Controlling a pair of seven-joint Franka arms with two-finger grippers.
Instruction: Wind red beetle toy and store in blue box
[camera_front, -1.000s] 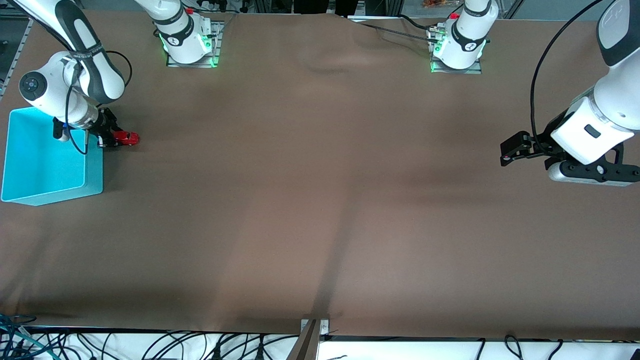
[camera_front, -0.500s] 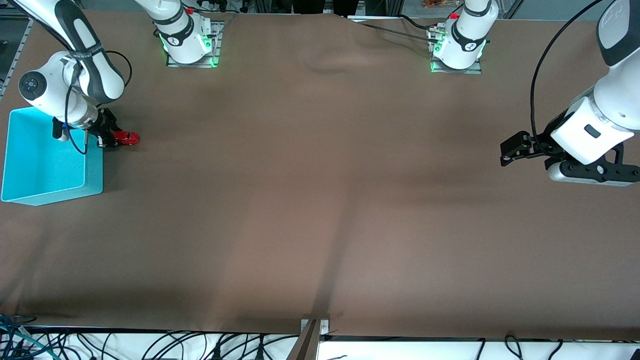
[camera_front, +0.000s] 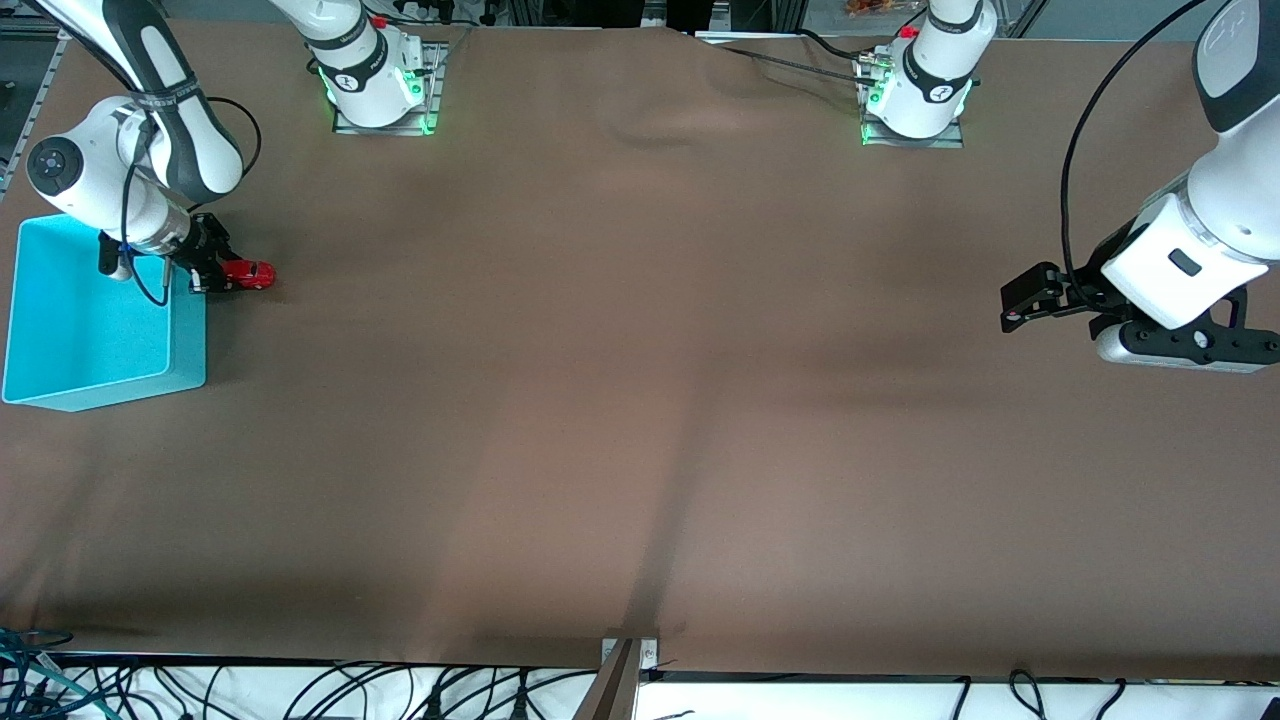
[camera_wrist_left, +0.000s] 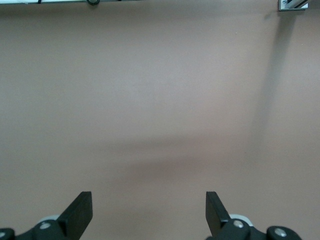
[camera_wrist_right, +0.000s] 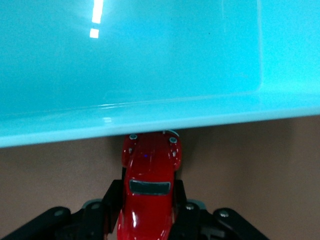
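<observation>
Red beetle toy (camera_front: 250, 273), a tiny glossy plastic car, sits clenched in the right claw (camera_front: 218, 276) just beside the bright cyan plastic blue box (camera_front: 100, 385) at the desk's right-arm end. Its long axis runs along the claw, one rounded end almost touching the box wall. Lift above the rim first, then release inside. The left claw (camera_front: 1015, 305) waits released.

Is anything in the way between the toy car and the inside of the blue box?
Only the box's own wall. The right gripper holds the car just outside the box, nose at its rim. Nothing else intervenes.
</observation>
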